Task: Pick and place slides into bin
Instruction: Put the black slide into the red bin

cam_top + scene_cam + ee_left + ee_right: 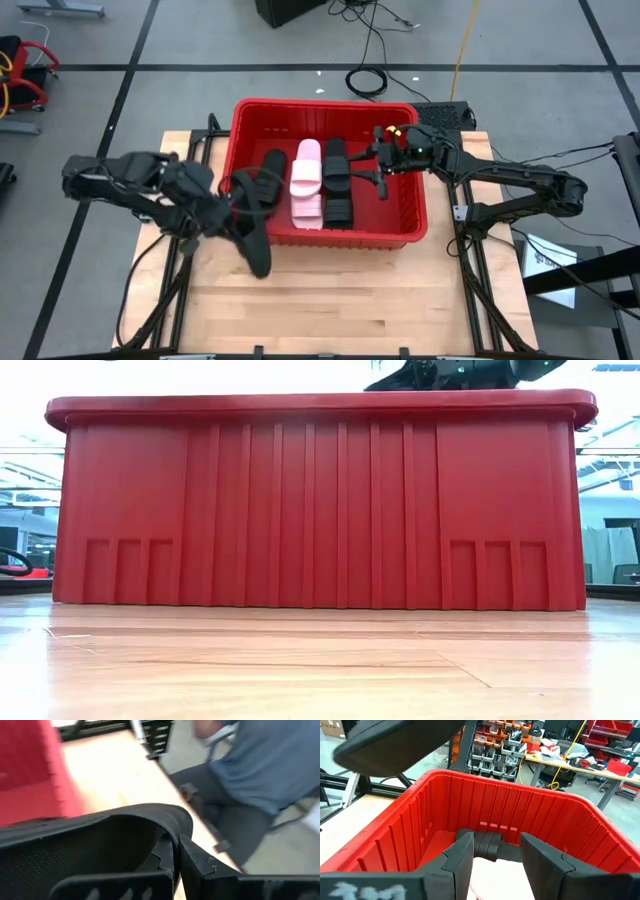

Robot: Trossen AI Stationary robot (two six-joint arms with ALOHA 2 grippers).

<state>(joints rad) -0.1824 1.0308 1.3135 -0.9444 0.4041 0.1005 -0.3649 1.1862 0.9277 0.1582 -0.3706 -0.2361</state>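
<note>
The bin (330, 240) sits mid-surface (330, 300), already holding two pink slides (307, 182) and black ones beside them. Over its near-left corner the left end effector (240, 205) pinches a black slide (252, 215) by the strap, toe hanging outside the rim. I'd carry it further inward and clear the wall before letting go. The right end effector (495, 860) hovers inside the bin, fingers spread, holding nothing.

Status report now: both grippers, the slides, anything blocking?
Left gripper shut on black slide, at the bin's left wall. Right gripper open, empty, over bin. Five slides inside bin. Nothing blocking.
</note>
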